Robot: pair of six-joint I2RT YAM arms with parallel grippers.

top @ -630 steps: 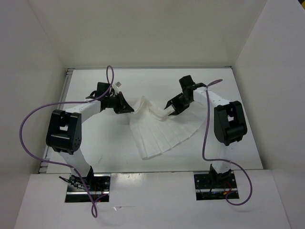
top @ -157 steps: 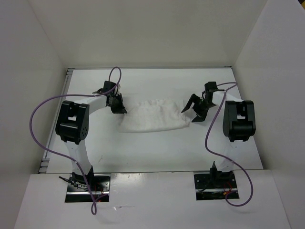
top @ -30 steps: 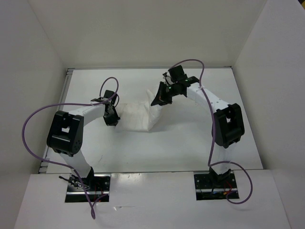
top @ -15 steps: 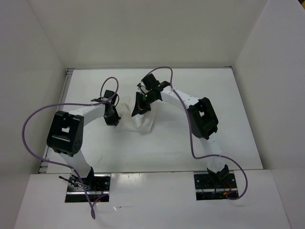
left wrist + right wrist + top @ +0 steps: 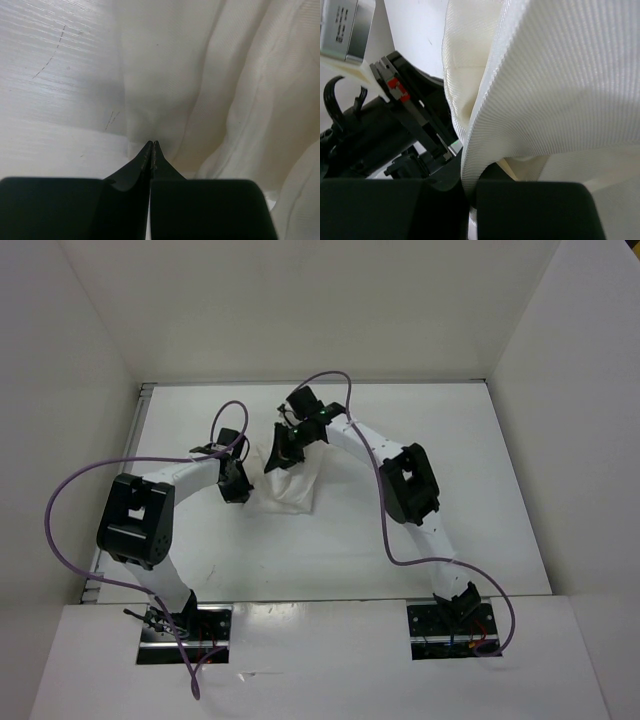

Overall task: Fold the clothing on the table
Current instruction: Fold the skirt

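The white clothing (image 5: pixel 297 490) lies bunched at the middle left of the table (image 5: pixel 450 490). My right gripper (image 5: pixel 275 458) is shut on a thick ribbed fold of it (image 5: pixel 560 75), held raised over the pile's left part; the fold runs down between the fingers (image 5: pixel 472 192). My left gripper (image 5: pixel 240 490) is shut, its tips (image 5: pixel 151 143) resting at the clothing's left edge (image 5: pixel 200 75); no fabric shows between them. The two grippers are close together, and the left wrist's black body (image 5: pixel 410 130) fills the left of the right wrist view.
White walls (image 5: pixel 560 360) enclose the table on three sides. A metal strip (image 5: pixel 140 440) runs along its left edge. Purple cables (image 5: pixel 60 530) loop off both arms. Bare table (image 5: pixel 50 100) shows left of the cloth.
My right gripper has carried the clothing's right end leftward over the rest, up to the left gripper. The pile is now narrower. The left arm has moved sideways and down.
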